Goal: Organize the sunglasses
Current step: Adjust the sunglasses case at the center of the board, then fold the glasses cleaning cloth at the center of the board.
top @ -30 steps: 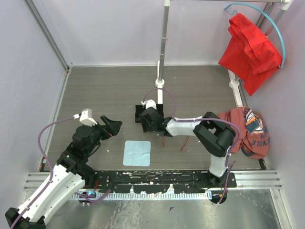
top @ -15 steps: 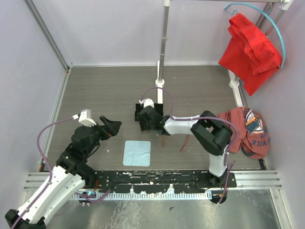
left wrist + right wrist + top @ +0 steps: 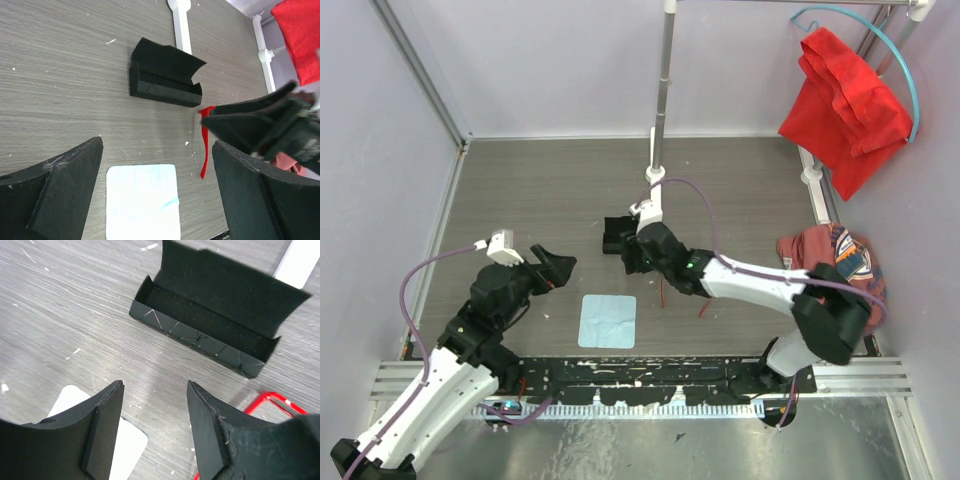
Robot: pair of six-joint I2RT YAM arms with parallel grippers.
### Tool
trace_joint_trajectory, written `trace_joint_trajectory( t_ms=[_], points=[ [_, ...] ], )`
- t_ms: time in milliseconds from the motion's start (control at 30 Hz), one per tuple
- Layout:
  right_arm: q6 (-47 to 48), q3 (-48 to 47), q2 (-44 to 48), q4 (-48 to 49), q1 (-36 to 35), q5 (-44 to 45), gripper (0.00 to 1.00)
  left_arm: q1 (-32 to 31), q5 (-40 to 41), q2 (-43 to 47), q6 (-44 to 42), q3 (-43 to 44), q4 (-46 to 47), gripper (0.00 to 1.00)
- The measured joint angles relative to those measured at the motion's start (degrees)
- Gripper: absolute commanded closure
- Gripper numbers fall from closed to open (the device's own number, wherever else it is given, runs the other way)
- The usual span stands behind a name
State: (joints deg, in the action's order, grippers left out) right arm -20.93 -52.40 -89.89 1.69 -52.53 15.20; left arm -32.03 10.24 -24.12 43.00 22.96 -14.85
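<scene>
Near table (image 3: pixel 540 180) centre, overhead view: black case (image 3: pixel 617 237), lid open, inside plainly visible from the right wrist.

At 5 o'clock of the case, outside it: sunglasses (image 3: pixel 206 150), flat on the table and largely hidden beneath the right arm, with only slim red arms and a corner of frame showing.

At 6 o'clock of the case, lying apart: pale blue cloth (image 3: pixel 608 320).

Just beside the case at its 4 o'clock: right gripper (image 3: pixel 152 425), fingers apart, nothing between them, sunglasses just beside one finger.

At 9 o'clock of the case, well apart: left gripper (image 3: pixel 553 264), jaws spread wide, nothing held.

At 2 o'clock of the table: red garment (image 3: pixel 845 100), hanging. At 3 o'clock: faded red garment (image 3: pixel 845 275), bunched.
</scene>
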Motion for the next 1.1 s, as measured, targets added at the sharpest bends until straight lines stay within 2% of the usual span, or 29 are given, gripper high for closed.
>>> trace_joint_trajectory(
  t_ms=[300,567,767,933,1100],
  points=[
    [-1.31,12.52,20.81,-0.09,-0.02,1.84,0.5,0.0,-3.32,-3.41,-0.92,0.11,-1.53,0.02],
    [-2.12,17.62,27.5,-0.9,-0.63,1.27,0.52,0.0,-6.69,-7.39,-2.08,0.15,-2.23,0.02],
    [-2.38,18.56,27.15,-0.83,-2.95,0.33,0.52,0.0,-8.66,-9.05,-2.62,0.13,-2.23,0.02],
    [-2.56,18.53,23.34,-0.46,-6.56,0.61,0.52,0.0,-9.62,-10.34,-3.72,0.07,-2.93,0.0],
    [-3.15,18.27,17.86,-0.42,-9.33,1.22,0.54,-0.22,-9.79,-10.58,-4.26,-1.27,-3.1,0.08]
  ],
)
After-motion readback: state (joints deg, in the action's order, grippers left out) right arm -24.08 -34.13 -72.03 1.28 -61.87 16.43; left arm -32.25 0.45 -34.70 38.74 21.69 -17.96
